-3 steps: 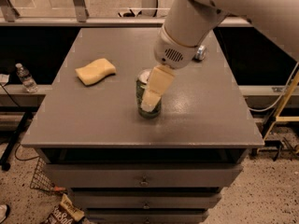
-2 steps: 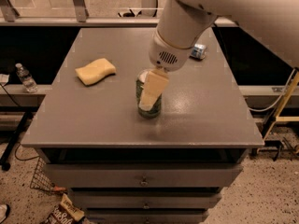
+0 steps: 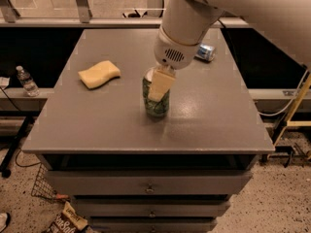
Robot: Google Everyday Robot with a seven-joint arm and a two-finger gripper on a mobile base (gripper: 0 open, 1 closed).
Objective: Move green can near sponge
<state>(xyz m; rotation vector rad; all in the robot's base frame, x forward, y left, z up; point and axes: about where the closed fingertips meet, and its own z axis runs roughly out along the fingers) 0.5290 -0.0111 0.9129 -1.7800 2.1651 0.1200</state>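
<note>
The green can stands upright near the middle of the grey table. My gripper comes down on it from above and from the right, straddling its upper half and covering part of its front. The can's base rests on the table. The pale yellow sponge lies flat to the left of the can and a little farther back, about one sponge length from it. The large white arm fills the top right of the view.
A blue-and-silver can lies on its side at the table's back right, partly behind the arm. A water bottle stands on a ledge off the table's left side. Drawers sit below the table's front edge.
The arm's wrist has shifted slightly left over the can. The green can and the sponge have stayed where they were.
</note>
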